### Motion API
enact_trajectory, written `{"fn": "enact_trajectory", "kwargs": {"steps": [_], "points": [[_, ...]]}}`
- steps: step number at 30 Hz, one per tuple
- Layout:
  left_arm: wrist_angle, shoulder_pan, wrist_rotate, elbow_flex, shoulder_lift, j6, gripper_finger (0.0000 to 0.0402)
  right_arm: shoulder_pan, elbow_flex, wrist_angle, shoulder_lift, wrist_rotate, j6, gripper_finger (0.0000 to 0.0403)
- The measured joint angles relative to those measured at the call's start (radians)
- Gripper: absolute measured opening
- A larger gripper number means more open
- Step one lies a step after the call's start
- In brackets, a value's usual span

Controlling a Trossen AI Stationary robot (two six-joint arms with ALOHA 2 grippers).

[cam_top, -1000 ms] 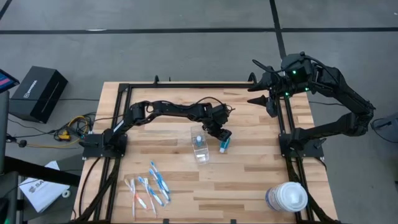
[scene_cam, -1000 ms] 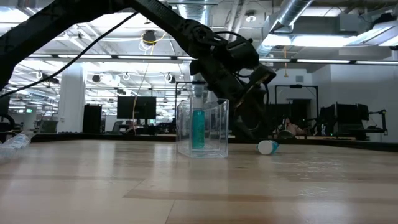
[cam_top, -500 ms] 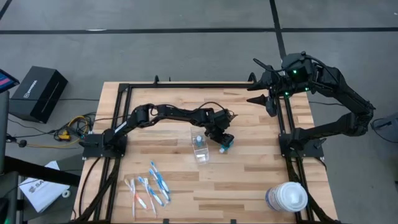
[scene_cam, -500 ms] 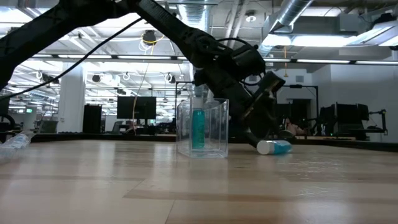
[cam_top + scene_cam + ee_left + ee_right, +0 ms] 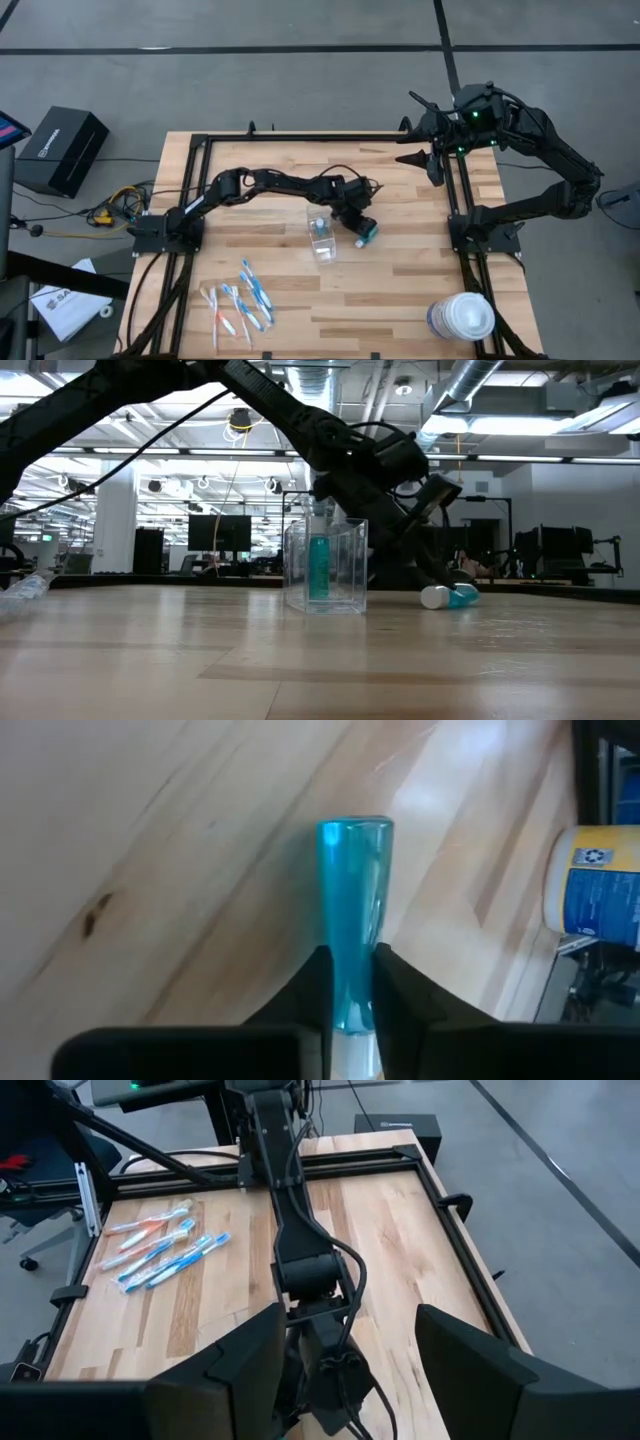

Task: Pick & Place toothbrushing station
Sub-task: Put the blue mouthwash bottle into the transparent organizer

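A small teal tube (image 5: 366,235) with a white cap lies flat on the wooden table, right of a clear plastic cup (image 5: 321,240). My left gripper (image 5: 360,228) is low over the table and shut on this tube. A second teal tube (image 5: 318,567) stands upright in the cup. Several blue, white and orange toothbrushes (image 5: 240,300) lie in a loose group near the front left. My right gripper (image 5: 415,142) hangs open, high over the table's far right corner, with nothing between its fingers (image 5: 225,1370). My left gripper pinches the teal tube's body just beyond its white cap (image 5: 350,982) between its two fingers (image 5: 312,995). The fingers slant down from the table's left and run roughly along the tube. The tube lies on the table, its flat sealed end (image 5: 355,828) pointing away from the gripper.
A big round tub with a white lid (image 5: 462,318) stands at the front right corner. A black frame (image 5: 330,137) runs along the table's far, left and right sides. Bare wood lies between the cup and the tub.
My left gripper has come down and a little toward the table's right edge, onto the lying tube, and has shut on it. The tube has turned about on the table, so in the low view its teal body now shows beside the cap.
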Motion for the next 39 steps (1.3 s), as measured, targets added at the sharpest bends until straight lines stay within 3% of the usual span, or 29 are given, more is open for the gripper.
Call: {"fn": "enact_trajectory", "kwargs": {"steps": [6,11,19,27,33,39], "points": [[0.094,0.016,0.002,-0.002,0.003,-0.071,0.004,0.0,0.0,0.002,0.0,0.0,0.0,0.0214],[0.217,0.038,0.027,-0.003,0.003,-0.118,0.0006,0.0,0.005,0.011,0.0,0.0,0.0,0.0214],[0.403,0.079,0.036,-0.003,0.003,-0.236,0.0004,-0.011,0.078,0.025,0.025,0.004,-0.016,0.0214],[0.916,0.155,-0.11,-0.001,-0.003,-0.366,0.0004,-0.068,0.175,0.031,0.047,0.073,-0.037,0.0214],[1.028,0.227,-0.256,-0.001,-0.104,-0.251,0.0004,-0.117,0.229,0.094,0.046,0.093,-0.035,0.0214],[1.131,0.305,-0.323,-0.001,-0.274,-0.041,0.0004,-0.154,0.236,0.22,0.047,0.211,0.012,0.0214]]}}
